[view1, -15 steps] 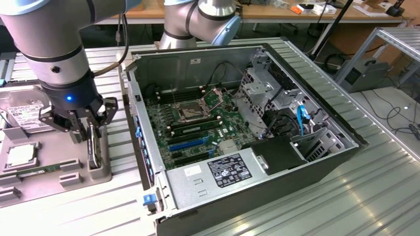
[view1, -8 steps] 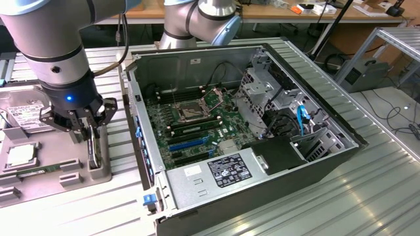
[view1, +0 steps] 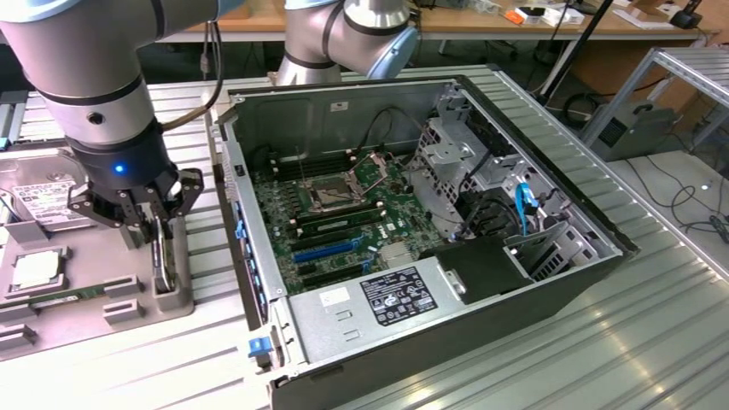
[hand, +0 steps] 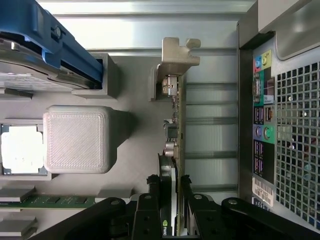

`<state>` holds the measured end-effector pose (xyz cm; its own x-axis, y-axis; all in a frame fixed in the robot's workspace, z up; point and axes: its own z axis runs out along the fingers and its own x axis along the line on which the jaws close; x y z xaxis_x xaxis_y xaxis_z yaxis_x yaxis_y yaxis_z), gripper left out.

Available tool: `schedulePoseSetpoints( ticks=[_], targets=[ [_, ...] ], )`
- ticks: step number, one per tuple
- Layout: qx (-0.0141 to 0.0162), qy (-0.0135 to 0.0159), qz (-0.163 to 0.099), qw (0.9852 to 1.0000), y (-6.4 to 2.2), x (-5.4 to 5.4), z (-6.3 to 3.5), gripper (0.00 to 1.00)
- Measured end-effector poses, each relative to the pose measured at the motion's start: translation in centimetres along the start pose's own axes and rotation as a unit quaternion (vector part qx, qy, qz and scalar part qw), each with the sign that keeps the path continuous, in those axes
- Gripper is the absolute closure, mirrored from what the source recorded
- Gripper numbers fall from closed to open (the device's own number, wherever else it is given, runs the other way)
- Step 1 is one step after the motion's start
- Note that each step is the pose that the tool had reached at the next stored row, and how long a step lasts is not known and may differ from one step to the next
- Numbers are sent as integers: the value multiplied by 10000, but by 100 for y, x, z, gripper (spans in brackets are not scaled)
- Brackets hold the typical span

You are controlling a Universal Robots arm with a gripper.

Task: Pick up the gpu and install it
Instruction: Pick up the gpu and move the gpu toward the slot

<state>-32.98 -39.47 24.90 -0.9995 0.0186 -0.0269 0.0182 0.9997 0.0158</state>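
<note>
The gpu (view1: 167, 260) stands on its long edge in a slot of the grey parts tray (view1: 80, 329), at the exterior view's left of the open computer case (view1: 341, 359). My gripper (view1: 156, 229) comes down on it from above. In the wrist view the thin card (hand: 176, 125) runs away from the camera to its silver end bracket (hand: 177, 55). My gripper (hand: 172, 202) has its black fingers (hand: 150, 207) pressed against both faces of the card's near end, shut on it. The card still sits in its holder.
The tray also carries a silver hard drive (view1: 40, 201), a processor chip (view1: 34, 269) and a green memory stick (hand: 50, 201). Inside the case lies the motherboard with blue card slots (view1: 324, 250). The case's rear port panel (hand: 262, 115) is close beside the card.
</note>
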Motion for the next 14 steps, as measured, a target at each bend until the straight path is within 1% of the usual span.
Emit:
schedulePoseSetpoints(
  ticks=[4,10,14],
  targets=[
    [0,0,0,10000,1,-2,-77,73],
    [0,0,0,10000,2,-4,-145,73],
    [0,0,0,10000,4,-6,-245,73]
  ],
)
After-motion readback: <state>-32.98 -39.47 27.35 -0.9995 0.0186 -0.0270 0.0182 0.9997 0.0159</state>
